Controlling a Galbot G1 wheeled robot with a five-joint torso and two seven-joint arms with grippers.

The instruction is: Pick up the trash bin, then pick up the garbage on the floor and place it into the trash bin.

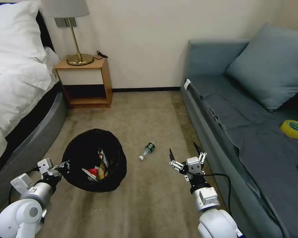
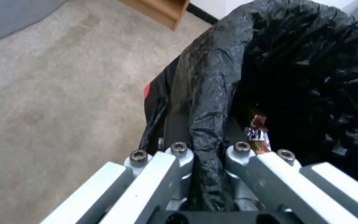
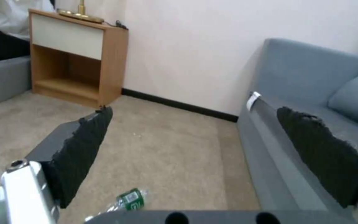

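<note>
The trash bin is a round black bin with a glossy bag liner, held tilted just above the carpet at the left. My left gripper is shut on its left rim, the liner pinched between the fingers. Inside lie pieces of garbage: a red-and-white packet and a gold wrapper. A small clear bottle with a white cap and green label lies on the carpet right of the bin. My right gripper hangs open a little right of the bottle, nothing between its pads.
A bed runs along the left, a wooden nightstand with a lamp stands at the back wall. A blue sofa fills the right, with a yellow tape roll on its seat. Bare carpet lies between.
</note>
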